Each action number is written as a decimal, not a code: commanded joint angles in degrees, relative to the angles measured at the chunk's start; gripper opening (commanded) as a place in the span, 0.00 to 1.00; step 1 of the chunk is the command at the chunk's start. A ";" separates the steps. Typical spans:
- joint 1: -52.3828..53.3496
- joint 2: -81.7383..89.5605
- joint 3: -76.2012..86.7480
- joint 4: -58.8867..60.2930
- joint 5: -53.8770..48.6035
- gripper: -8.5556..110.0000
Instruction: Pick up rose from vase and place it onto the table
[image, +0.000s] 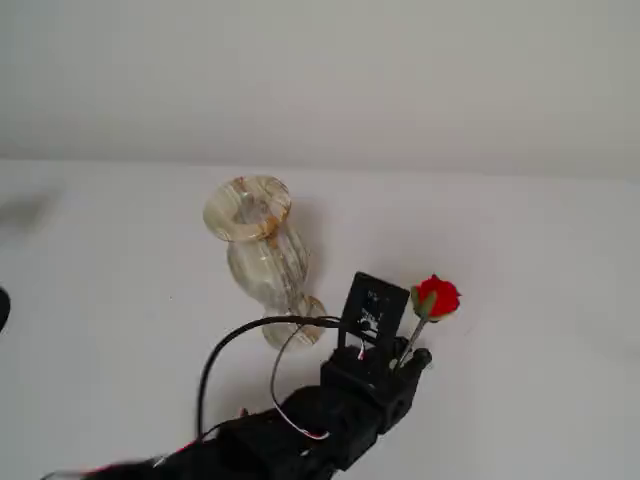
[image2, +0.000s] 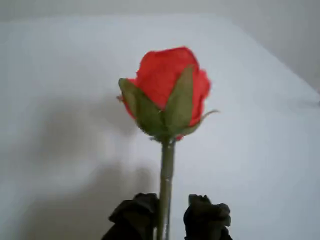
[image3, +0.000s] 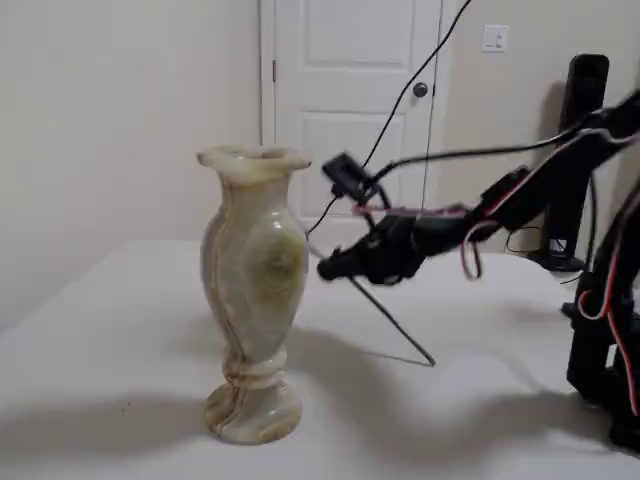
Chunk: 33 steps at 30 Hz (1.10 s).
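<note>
The rose is out of the vase and held by its stem. In the wrist view its red bloom (image2: 167, 85) stands above my gripper (image2: 170, 214), whose black fingers (image2: 135, 216) are shut on the green stem (image2: 166, 175). From above in a fixed view, the bloom (image: 437, 297) lies to the right of the cream marbled vase (image: 262, 262), just past my gripper (image: 411, 354). Seen from the side in a fixed view, the vase (image3: 250, 290) stands upright and hides the bloom. There the thin stem (image3: 385, 320) slants from my gripper (image3: 325, 268) down to the white table (image3: 130, 300).
My black arm (image: 330, 410) with its looping cable (image: 225, 350) reaches in from the lower edge. In the side-on fixed view a black stand with cables (image3: 600, 330) rises at the table's right, and a white door (image3: 350, 90) is behind. A dark object (image: 2, 308) sits at the left edge.
</note>
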 joint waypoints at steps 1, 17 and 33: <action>-0.18 -18.46 -7.38 -21.09 -5.54 0.19; 0.79 -39.37 -17.31 -43.51 -14.50 0.37; -0.62 33.57 -7.82 27.33 9.49 0.37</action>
